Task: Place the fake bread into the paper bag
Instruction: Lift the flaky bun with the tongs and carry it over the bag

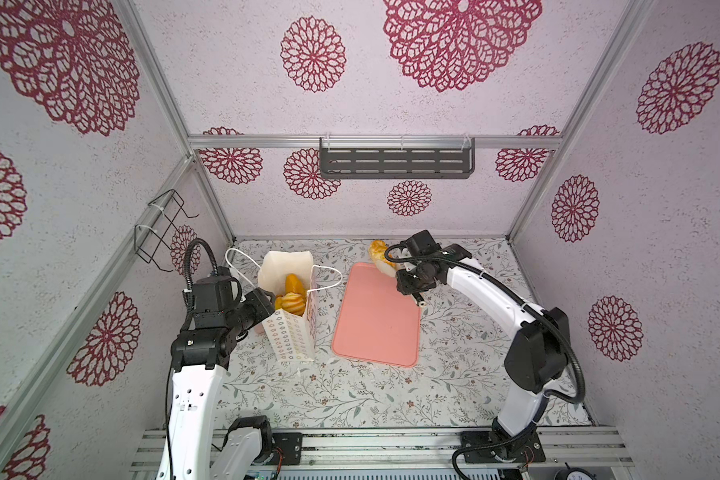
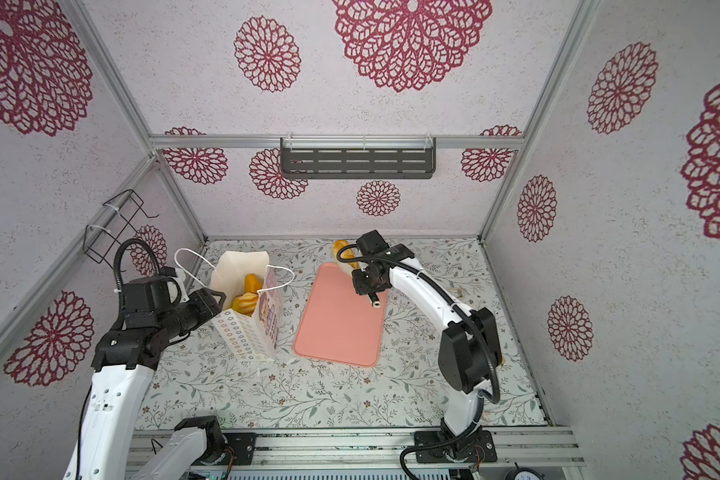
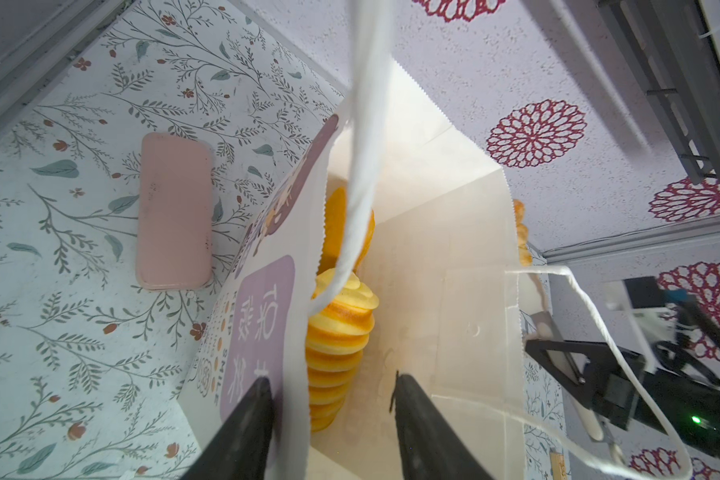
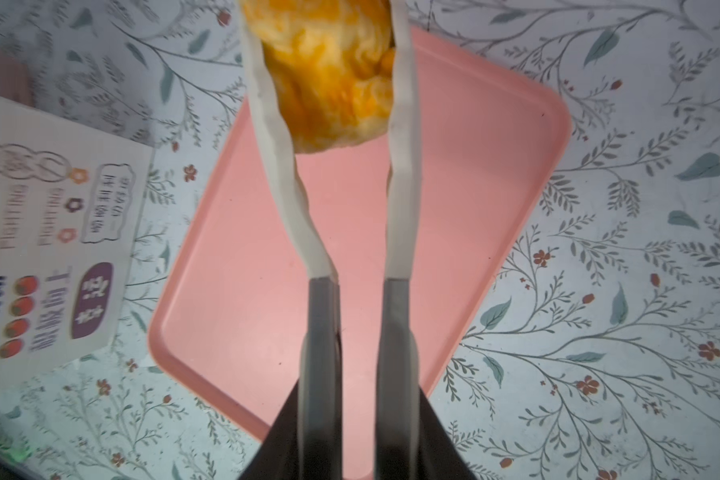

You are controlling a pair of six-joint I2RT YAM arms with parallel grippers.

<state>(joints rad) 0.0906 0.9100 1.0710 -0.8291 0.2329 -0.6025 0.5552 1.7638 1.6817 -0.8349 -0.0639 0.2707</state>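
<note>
The paper bag [image 1: 292, 338] [image 2: 248, 338] stands upright and open at the left of the table. Ridged golden pieces of fake bread [image 1: 292, 301] [image 2: 246, 301] [image 3: 337, 332] stick up inside it. My left gripper [image 1: 265, 302] [image 2: 213, 300] [image 3: 331, 378] is open at the bag's rim, one finger outside the printed front and one inside. My right gripper [image 1: 412, 286] [image 2: 368, 282] [image 4: 356, 399] is shut on grey-handled tongs [image 4: 400, 187]. Their white tips clamp a braided fake bread [image 1: 378, 251] [image 2: 341, 249] [image 4: 333, 75], held above the far end of the pink tray.
The flat pink tray [image 1: 375, 328] [image 2: 337, 328] [image 4: 474, 166] lies bare right of the bag. White cord handles [image 1: 329, 274] [image 3: 362, 166] hang over the bag's mouth. A wire rack [image 1: 163, 228] is on the left wall and a grey shelf [image 1: 395, 162] on the back wall.
</note>
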